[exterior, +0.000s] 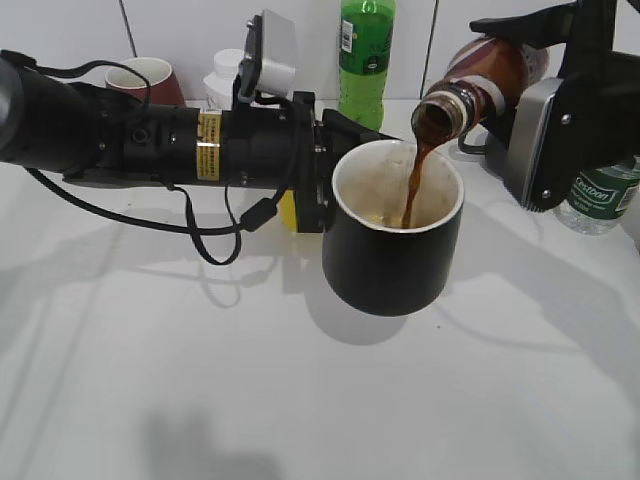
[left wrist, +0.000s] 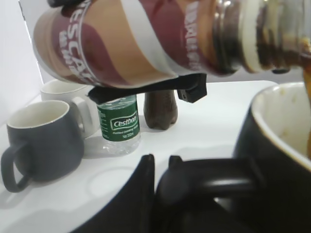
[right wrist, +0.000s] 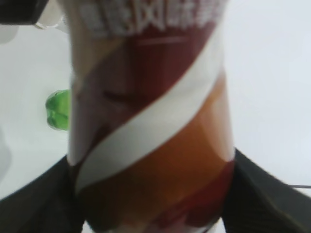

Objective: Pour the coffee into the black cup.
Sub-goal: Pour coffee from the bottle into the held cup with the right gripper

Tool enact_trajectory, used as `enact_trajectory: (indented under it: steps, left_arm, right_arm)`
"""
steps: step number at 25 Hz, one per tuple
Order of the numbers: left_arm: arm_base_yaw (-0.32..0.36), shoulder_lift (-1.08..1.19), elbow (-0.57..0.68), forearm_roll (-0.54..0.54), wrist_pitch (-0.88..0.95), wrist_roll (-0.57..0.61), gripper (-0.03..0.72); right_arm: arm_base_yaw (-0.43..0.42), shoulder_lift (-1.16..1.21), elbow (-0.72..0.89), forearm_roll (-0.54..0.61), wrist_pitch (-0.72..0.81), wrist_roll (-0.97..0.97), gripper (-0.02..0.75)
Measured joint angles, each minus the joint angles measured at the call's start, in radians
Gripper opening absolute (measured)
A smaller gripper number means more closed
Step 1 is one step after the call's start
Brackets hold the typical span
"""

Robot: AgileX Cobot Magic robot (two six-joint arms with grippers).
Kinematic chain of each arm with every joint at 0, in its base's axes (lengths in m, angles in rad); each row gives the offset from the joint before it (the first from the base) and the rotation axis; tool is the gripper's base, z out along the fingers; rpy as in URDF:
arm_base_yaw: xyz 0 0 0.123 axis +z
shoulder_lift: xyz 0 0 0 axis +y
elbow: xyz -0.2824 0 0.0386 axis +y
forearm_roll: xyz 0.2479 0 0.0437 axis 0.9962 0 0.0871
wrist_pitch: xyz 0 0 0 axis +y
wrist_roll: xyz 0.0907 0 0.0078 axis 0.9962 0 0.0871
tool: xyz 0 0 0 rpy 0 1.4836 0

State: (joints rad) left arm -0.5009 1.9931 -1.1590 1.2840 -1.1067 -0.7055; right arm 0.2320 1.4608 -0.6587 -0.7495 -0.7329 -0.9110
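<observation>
The black cup [exterior: 392,262] is at the table's middle, held up clear of the table top. My left gripper [exterior: 322,190] is shut on its handle [left wrist: 214,178]. In the left wrist view the fingers [left wrist: 163,167] close on the handle beside the cup wall [left wrist: 272,165]. My right gripper [exterior: 540,135] is shut on the coffee bottle [exterior: 482,82], which is tilted mouth-down over the cup. A dark brown stream [exterior: 416,185] falls into the whitish interior. The bottle's label fills the right wrist view [right wrist: 146,121] between the fingers [right wrist: 150,204] and crosses the top of the left wrist view [left wrist: 146,39].
A green soda bottle [exterior: 366,50], a maroon mug [exterior: 150,80] and a white bottle [exterior: 224,75] stand at the back. A green-labelled water bottle [exterior: 600,195] is at the right. The left wrist view shows a grey mug [left wrist: 39,141], a white mug [left wrist: 63,92] and a dark bottle [left wrist: 160,109].
</observation>
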Motion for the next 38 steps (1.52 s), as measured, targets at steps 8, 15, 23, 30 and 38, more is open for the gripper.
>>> enact_trajectory:
  steps: [8,15,23,30,38]
  left_arm:
    - [0.0,0.0,0.0,0.001,0.008,-0.013,0.049]
    - [0.0,0.0,0.0,0.031,0.022,-0.029,0.049]
    - [0.0,0.0,0.0,0.039,0.049,-0.046,0.049]
    - [0.0,0.0,0.0,0.04,0.053,-0.05,0.049]
    - [0.0,0.0,0.0,0.041,0.053,-0.051,0.049]
  right_arm:
    - [0.0,0.0,0.0,0.0,0.0,-0.015,0.543]
    - [0.0,0.0,0.0,0.0,-0.001,-0.036,0.543]
    - [0.0,0.0,0.0,0.0,-0.007,-0.057,0.543]
    - [0.0,0.0,-0.003,0.0,-0.007,-0.07,0.543]
    - [0.0,0.0,-0.003,0.0,-0.023,-0.107,0.543]
